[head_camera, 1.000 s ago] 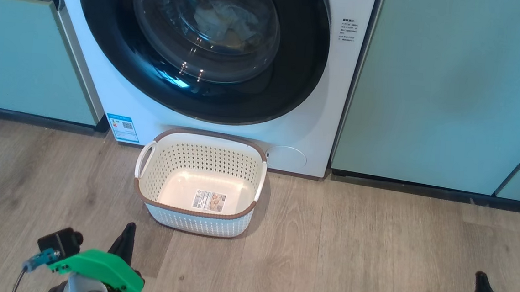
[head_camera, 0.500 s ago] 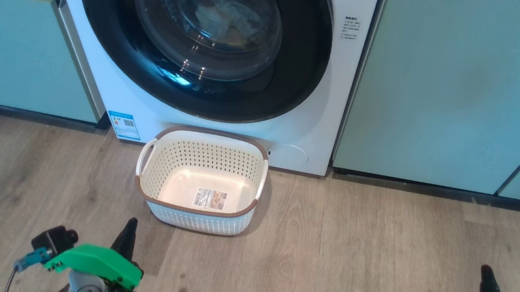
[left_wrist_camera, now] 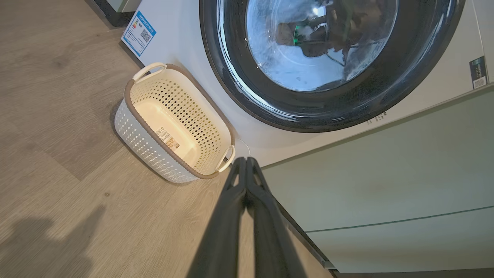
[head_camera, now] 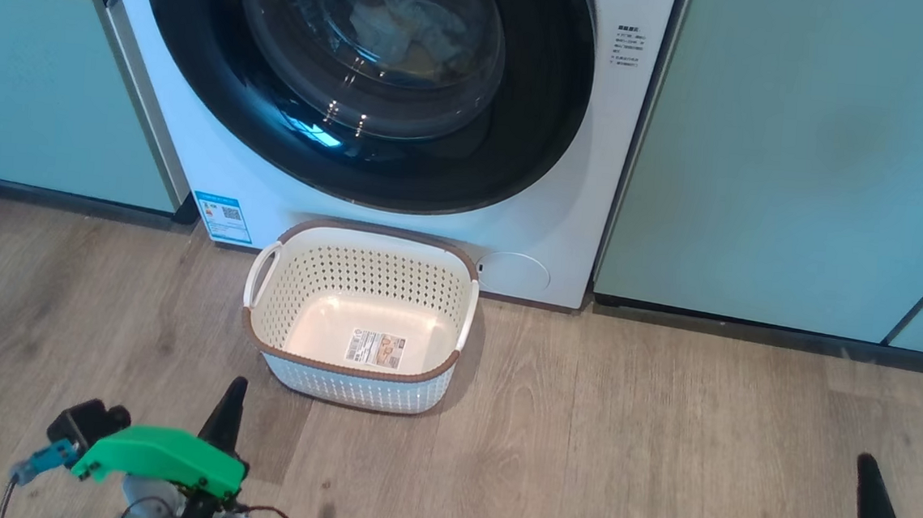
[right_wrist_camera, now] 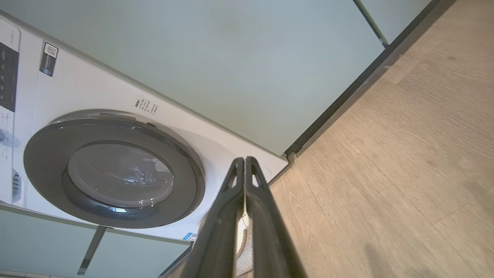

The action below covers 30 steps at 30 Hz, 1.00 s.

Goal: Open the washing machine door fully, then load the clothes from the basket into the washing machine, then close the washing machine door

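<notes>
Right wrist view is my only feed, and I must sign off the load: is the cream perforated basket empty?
Observer: Yes. In the head view the small cream perforated plastic basket holds no clothes; a label sits on its bare bottom.
Operator: Where are the clothes?
Observer: Pale fabric clothes show through the clear glass of the round black-rimmed washing machine door, which lies shut against the big white washing machine.
Operator: And the left end effector?
Observer: In the left wrist view the left end effector has its two dark fingers pressed together, holding nothing, above the floor beside the basket.
</notes>
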{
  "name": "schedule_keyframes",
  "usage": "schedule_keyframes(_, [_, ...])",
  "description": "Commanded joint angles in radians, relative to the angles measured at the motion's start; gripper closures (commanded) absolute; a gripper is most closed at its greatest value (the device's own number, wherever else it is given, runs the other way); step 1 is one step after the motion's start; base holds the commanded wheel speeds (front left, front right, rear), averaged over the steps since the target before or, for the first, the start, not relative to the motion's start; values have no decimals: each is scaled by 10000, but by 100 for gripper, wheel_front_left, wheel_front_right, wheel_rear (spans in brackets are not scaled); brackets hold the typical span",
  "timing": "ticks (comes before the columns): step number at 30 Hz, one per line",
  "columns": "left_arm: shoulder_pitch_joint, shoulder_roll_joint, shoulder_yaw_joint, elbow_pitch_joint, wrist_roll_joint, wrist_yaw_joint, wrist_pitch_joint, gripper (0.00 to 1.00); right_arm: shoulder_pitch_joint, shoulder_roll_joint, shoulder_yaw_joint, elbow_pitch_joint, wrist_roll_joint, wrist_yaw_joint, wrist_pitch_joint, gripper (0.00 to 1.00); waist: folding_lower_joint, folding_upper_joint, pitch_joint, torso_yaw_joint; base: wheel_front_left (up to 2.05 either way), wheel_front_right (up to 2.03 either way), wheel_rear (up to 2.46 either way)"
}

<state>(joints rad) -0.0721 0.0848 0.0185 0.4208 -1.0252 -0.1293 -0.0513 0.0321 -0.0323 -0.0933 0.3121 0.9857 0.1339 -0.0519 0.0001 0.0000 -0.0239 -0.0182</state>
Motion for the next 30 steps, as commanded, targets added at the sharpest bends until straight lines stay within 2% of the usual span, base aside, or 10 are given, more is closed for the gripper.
schedule_keyframes(1, [-435,79,267,-405,-201,-8,61,100,-568,-123,47,-384,227,-18,66,100,0,0,4,2,0,0,0])
schedule_keyframes(30, [-393,-157,650,-1156,-3331,-11,943,100,-1031,-154,-94,-545,3564,-26,947,100,-1,0,152,102,0,0,0])
